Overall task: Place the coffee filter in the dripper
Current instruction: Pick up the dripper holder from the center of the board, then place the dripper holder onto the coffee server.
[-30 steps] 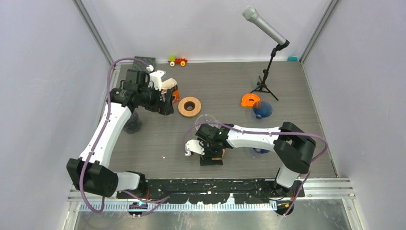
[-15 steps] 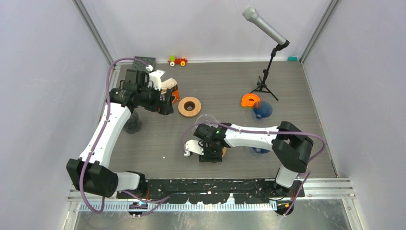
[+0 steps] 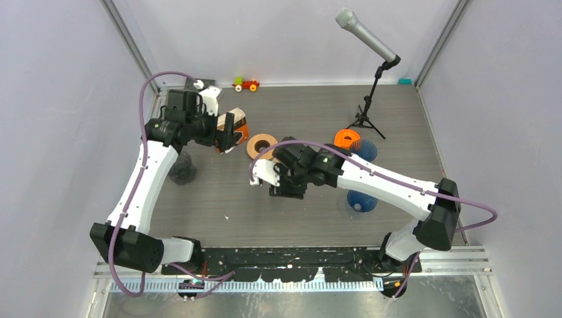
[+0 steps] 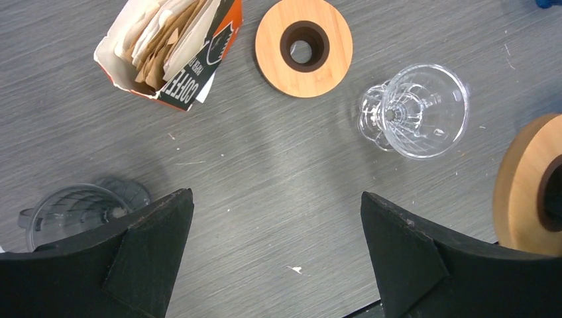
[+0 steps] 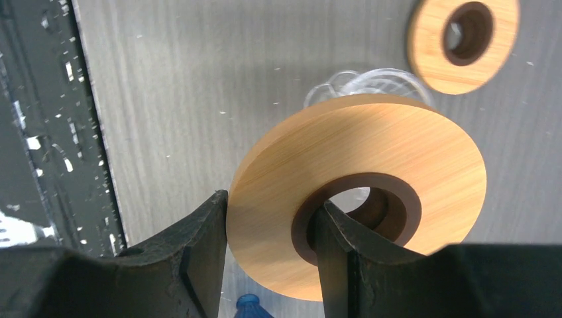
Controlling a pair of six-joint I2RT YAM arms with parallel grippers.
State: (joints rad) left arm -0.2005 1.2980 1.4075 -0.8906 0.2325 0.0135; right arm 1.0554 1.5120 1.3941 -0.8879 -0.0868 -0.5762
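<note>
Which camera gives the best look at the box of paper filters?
The left wrist view: the filter box lies open, filters showing inside. The top view shows it small, partly hidden by the left pincer. The right wrist view misses it.

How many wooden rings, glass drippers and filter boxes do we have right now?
Wooden rings: 2 (lying ring, held ring)
Glass drippers: 2 (clear dripper, smoky dripper)
Filter boxes: 1 (filter box)
Total: 5
</note>
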